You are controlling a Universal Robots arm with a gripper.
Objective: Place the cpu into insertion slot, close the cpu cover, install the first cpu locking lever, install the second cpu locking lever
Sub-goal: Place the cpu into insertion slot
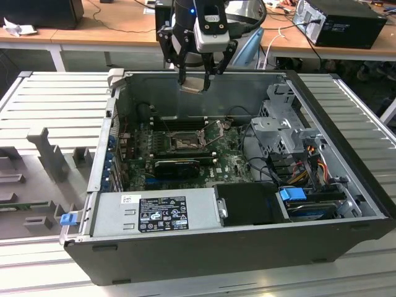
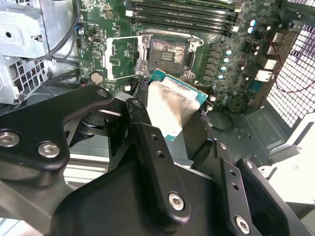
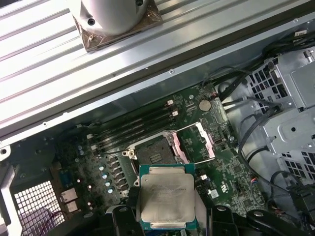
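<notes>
End effector (image 2: pixel 178 120): black jointed fingers (image 2: pixel 152 147) nearest the lens in the second wrist view, clamped on opposite edges of the cpu (image 2: pixel 172 105). Cpu: flat square chip, silvery-grey lid on a green-edged carrier, lid facing the camera in the first wrist view (image 3: pixel 166 196), gripped between the two finger pads. In the exterior view the end effector (image 1: pixel 197 77) hangs with the cpu (image 1: pixel 193 85) above the open computer case (image 1: pixel 216 247), over the case's far wall, well apart from the board below. Insertion slot (image 2: pixel 168 53): square socket with dark rim and brownish contact field, uncovered and unfilled, seated on the green board (image 1: pixel 229 158); seen past the chip's far edge in the first wrist view (image 3: pixel 156 152) and near the board's middle in the exterior view (image 1: pixel 184 143). Cpu cover (image 3: pixel 206 141): thin silver frame with a square window, swung open and lying beside the slot, not over it. Long black memory slots (image 2: pixel 182 12) run just beyond the socket. Black ridged card (image 1: pixel 176 166) lies on the board nearer the exterior camera than the socket. Grey power supply (image 1: pixel 158 213) with a label sits along the case's near wall. Perforated metal drive cage (image 1: pixel 281 124) stands at the exterior view's right. Case rests on a ribbed metal table (image 1: pixel 55 99).
</notes>
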